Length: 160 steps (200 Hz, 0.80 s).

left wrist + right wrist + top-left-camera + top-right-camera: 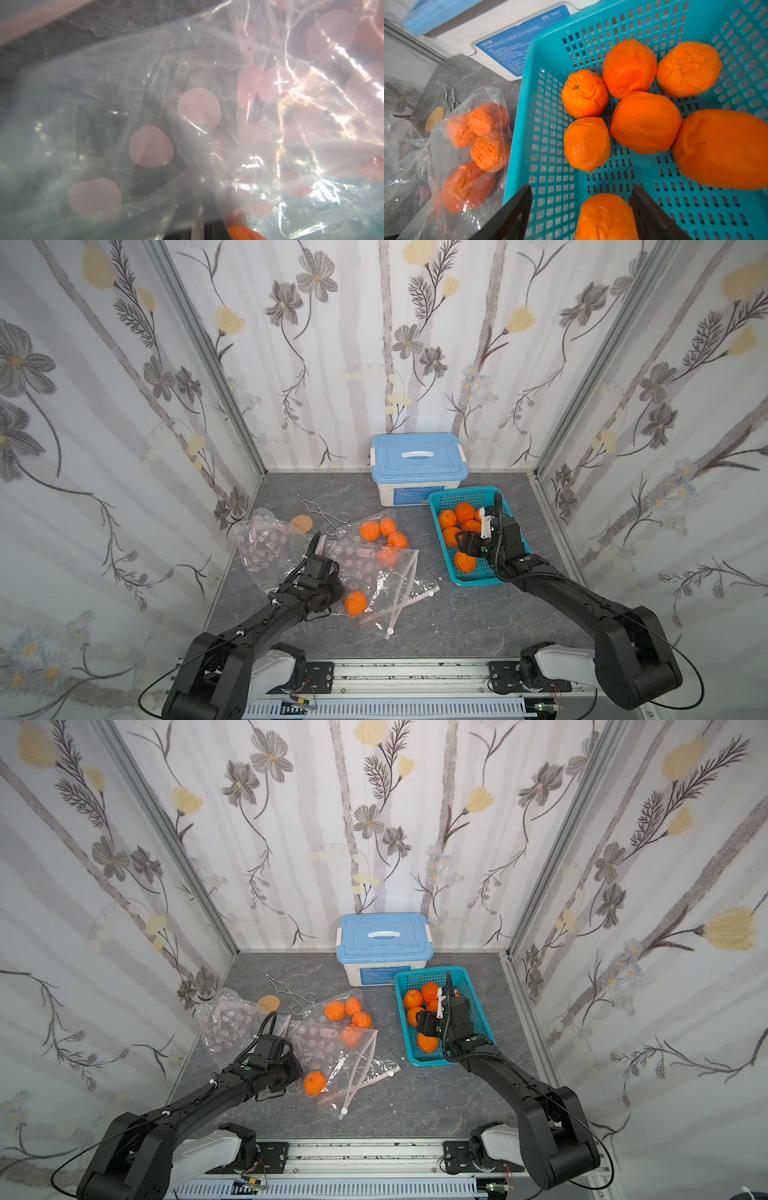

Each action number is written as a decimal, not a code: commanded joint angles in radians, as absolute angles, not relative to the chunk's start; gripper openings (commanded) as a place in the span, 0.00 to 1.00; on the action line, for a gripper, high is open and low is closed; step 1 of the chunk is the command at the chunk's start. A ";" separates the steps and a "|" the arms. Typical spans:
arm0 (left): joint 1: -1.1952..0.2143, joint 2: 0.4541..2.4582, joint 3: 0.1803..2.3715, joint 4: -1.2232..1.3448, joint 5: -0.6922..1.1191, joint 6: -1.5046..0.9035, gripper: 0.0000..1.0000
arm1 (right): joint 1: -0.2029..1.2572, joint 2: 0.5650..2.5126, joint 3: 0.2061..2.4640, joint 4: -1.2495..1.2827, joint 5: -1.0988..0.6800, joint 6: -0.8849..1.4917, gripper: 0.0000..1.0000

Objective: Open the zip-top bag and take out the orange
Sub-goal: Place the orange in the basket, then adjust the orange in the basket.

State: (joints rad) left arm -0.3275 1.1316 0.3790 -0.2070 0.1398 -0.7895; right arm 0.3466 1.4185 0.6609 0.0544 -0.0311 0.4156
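Left gripper point(209, 230) pinches narrow on the zip-top bag point(374, 572), seemingly anchoring its film; bagged oranges point(370, 531) lie just beyond it. Right gripper point(581, 187) gapes wide around an orange point(606, 216) resting in the teal basket point(550, 145), likely a drop-off

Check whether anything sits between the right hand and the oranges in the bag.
Yes. The teal basket's side wall stands between the right hand and the bagged oranges, and the bag's clear plastic covers them.
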 commanded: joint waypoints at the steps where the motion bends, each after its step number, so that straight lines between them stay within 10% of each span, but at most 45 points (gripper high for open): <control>1: -0.327 1.136 0.389 -0.225 0.130 -0.786 0.15 | 0.346 1.405 0.670 -0.055 0.073 0.426 0.71; 86: -0.327 1.144 0.390 -0.218 0.133 -0.782 0.15 | 0.332 1.387 0.645 -0.213 0.126 0.461 0.23; 160: -0.327 1.141 0.395 -0.222 0.127 -0.781 0.15 | 0.332 1.446 0.801 -0.447 0.057 0.390 0.07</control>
